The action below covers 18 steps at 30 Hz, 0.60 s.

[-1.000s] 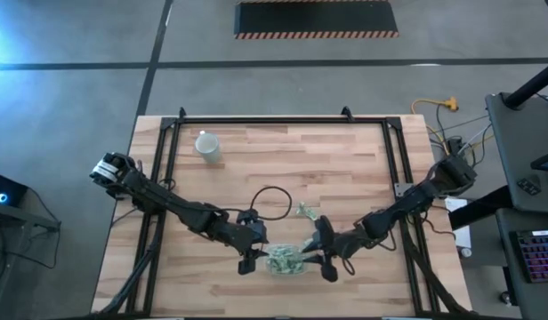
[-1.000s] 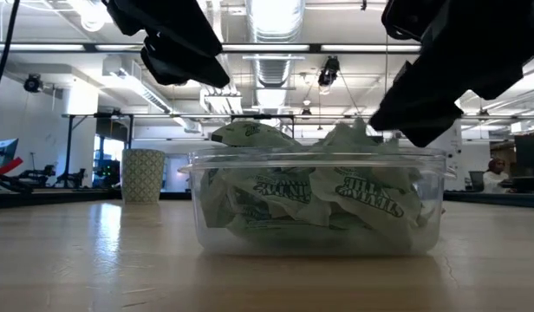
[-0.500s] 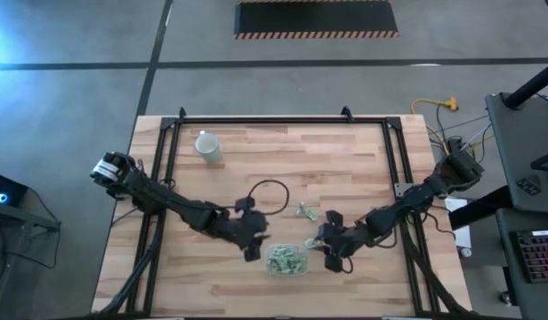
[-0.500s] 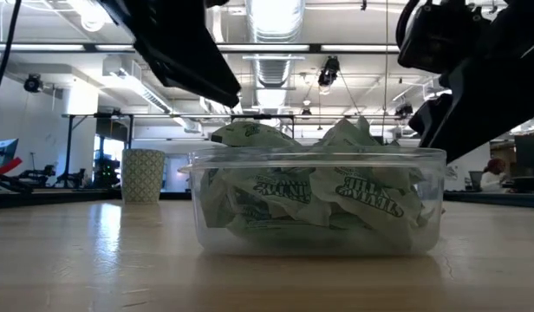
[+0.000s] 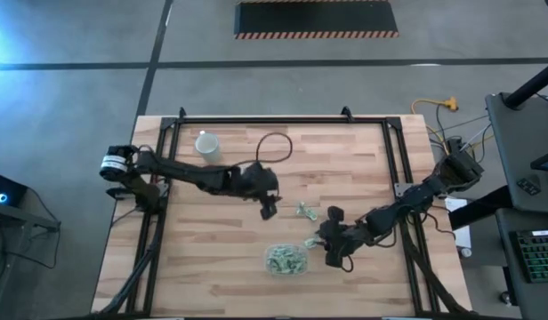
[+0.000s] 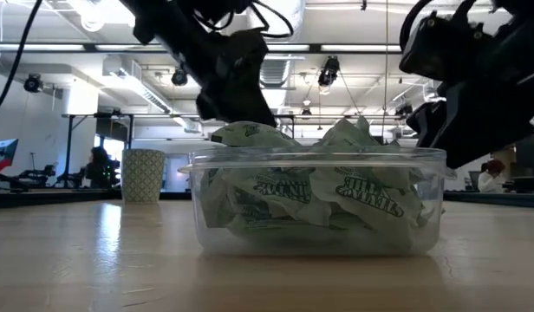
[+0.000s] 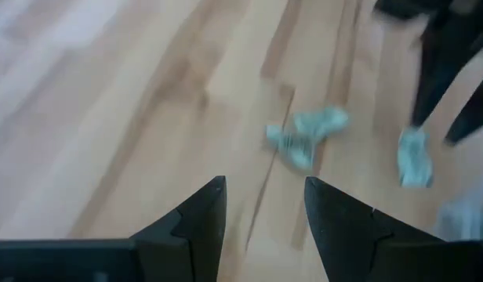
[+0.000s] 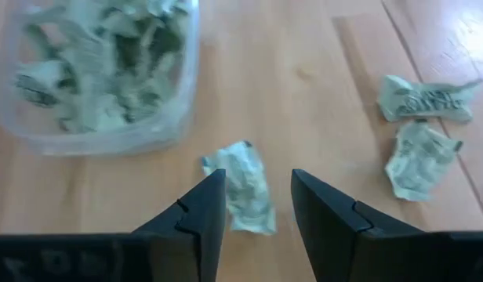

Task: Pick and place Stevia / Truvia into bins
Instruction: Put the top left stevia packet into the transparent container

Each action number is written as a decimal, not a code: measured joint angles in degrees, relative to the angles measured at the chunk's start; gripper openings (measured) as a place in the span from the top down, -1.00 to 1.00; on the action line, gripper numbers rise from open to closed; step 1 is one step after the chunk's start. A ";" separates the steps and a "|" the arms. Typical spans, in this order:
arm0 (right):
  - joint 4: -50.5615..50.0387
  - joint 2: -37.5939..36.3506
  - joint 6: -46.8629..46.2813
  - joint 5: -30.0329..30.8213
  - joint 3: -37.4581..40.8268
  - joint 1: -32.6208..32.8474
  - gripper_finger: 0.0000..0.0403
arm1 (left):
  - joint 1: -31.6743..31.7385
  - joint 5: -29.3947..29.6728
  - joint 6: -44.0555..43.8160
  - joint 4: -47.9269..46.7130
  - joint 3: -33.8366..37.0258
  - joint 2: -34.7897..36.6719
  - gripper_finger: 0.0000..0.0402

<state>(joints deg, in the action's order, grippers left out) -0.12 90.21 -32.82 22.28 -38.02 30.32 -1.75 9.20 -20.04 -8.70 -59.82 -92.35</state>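
Pale-green crumpled paper sachet (image 8: 243, 186) lies just ahead of the unclenched, empty right gripper (image 8: 257, 205), beside the clear plastic bin (image 8: 183, 94). Left gripper (image 7: 261, 211), also spread empty, hovers farther off, facing two other sachets (image 7: 306, 133).

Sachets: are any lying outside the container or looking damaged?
Yes. Three crumpled sachets lie on the table outside the clear bin: one just beyond the open right gripper, beside the bin, and a pair farther off. The bin itself is heaped above its rim, upright, nothing spilling.
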 joint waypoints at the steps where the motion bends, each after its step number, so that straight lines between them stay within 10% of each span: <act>1: 0.21 0.54 -0.04 -0.03 0.16 -0.32 0.30 | 0.62 -0.58 0.49 1.48 -0.22 0.04 0.22; 18: 2.85 7.14 -6.95 -5.42 -0.22 -1.19 0.21 | 2.98 -5.75 23.47 9.91 -1.23 -2.21 0.22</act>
<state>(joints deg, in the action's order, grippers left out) 2.72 97.35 -39.76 16.86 -38.24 29.12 1.23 3.46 3.43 1.21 -61.06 -94.56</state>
